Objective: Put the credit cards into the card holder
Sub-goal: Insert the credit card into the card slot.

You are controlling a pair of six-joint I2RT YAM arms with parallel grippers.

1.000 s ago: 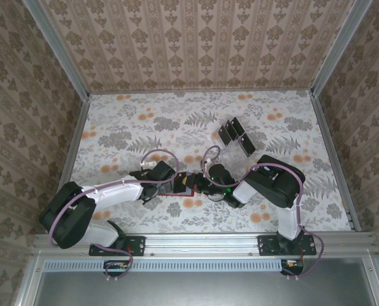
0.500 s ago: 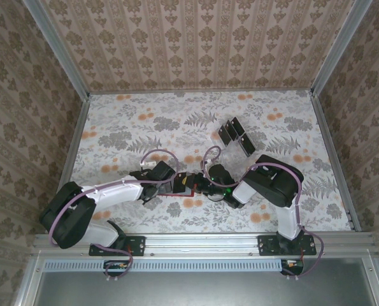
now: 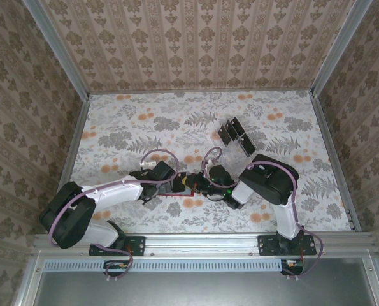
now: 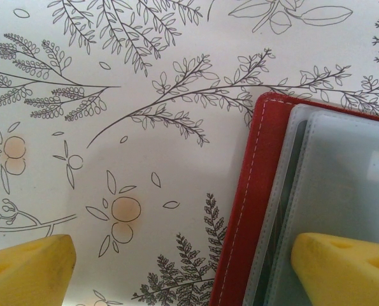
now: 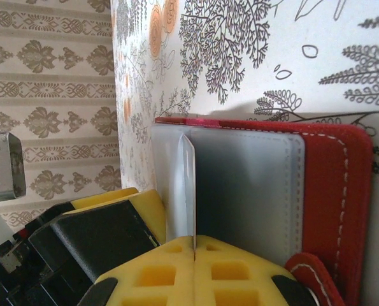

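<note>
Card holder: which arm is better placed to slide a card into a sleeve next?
Right. The right gripper is shut on a thin card held edge-on over the grey sleeves of the card holder. The left gripper is open and empty, one finger over the holder, so it probably suits steadying.

The wallet [image 4: 240, 223] lies open on the table [image 3: 125, 121], just toward 6 o'clock of centre. The left gripper [image 4: 186, 268] sits at its 9 o'clock, straddling the wallet's edge. The right gripper [image 5: 194, 245] sits at 3 o'clock, with a card [image 5: 186, 191] on edge between its fingers, above the wallet's inside. More cards [image 3: 235, 135] stand toward 1 o'clock of the wallet — well apart from it.
</note>
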